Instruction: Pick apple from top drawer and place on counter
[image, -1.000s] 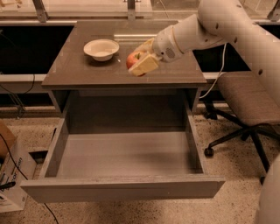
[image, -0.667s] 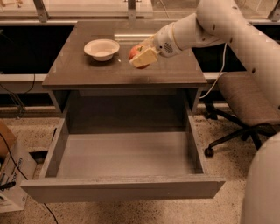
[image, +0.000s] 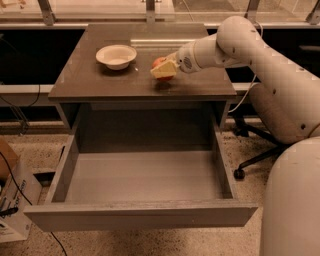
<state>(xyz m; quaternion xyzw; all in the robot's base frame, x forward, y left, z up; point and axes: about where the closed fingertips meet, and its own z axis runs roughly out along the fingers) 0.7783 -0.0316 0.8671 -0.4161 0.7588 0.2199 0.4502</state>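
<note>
The red apple (image: 159, 63) is being released by my gripper (image: 164, 69), whose yellowish fingers are opening around it on the counter (image: 100, 82), right of centre. The white arm reaches in from the right. The top drawer (image: 142, 177) is pulled fully open below the counter, and its grey floor is bare.
A cream-white bowl (image: 116, 55) stands on the counter left of the apple. An office chair base (image: 250, 160) stands to the right of the drawer. A cardboard box (image: 12, 200) sits on the floor at the left. A railing runs behind the counter.
My gripper has carried the apple a little farther back over the counter and lowered it slightly toward the surface. The drawer and bowl have not moved.
</note>
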